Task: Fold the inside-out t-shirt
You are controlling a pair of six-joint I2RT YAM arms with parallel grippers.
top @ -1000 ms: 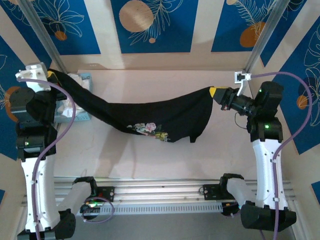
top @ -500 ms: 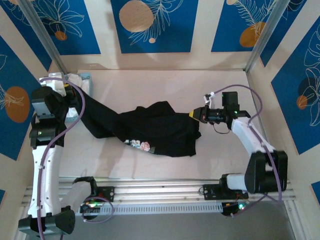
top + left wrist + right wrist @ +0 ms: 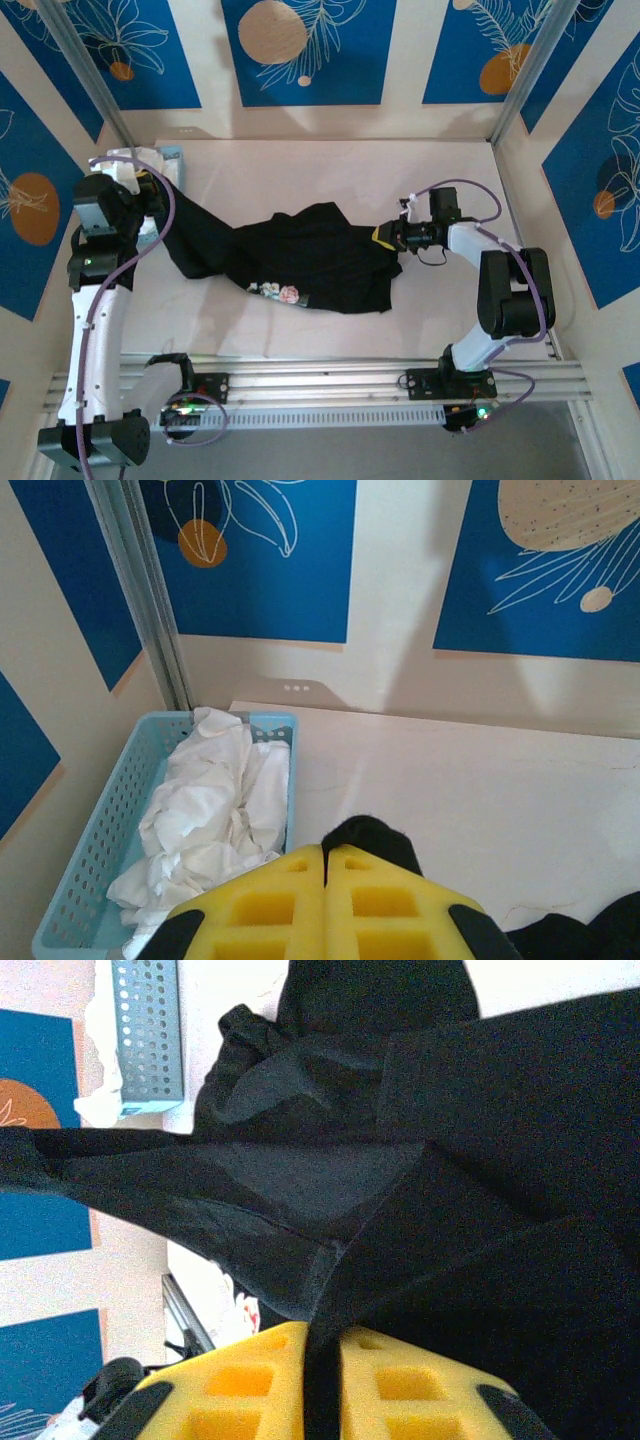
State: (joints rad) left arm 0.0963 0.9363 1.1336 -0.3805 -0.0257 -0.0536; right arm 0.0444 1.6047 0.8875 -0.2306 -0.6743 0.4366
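Observation:
The inside-out t-shirt (image 3: pixel 310 250) is black and lies bunched across the middle of the table, a small floral print (image 3: pixel 280 292) showing at its near edge. One end rises up to my left gripper (image 3: pixel 150 195) at the far left. In the left wrist view that gripper (image 3: pixel 326 865) is shut, with a fold of the black t-shirt (image 3: pixel 375 835) poking out past its yellow pads. My right gripper (image 3: pixel 383 238) sits low at the shirt's right edge. In the right wrist view its pads (image 3: pixel 323 1345) pinch a dark strip of the t-shirt (image 3: pixel 480 1160) in a narrow gap.
A light blue basket (image 3: pixel 110 850) holding a white cloth garment (image 3: pixel 210 810) stands in the far left corner, just behind my left gripper, and shows from above as basket (image 3: pixel 170 155). Walls close in the table on three sides. A metal rail (image 3: pixel 330 380) runs along the near edge.
The shirt was hanging stretched between both raised grippers; now it is lowered and lies bunched on the table. My right gripper came down and to the left. My left gripper dropped a little.

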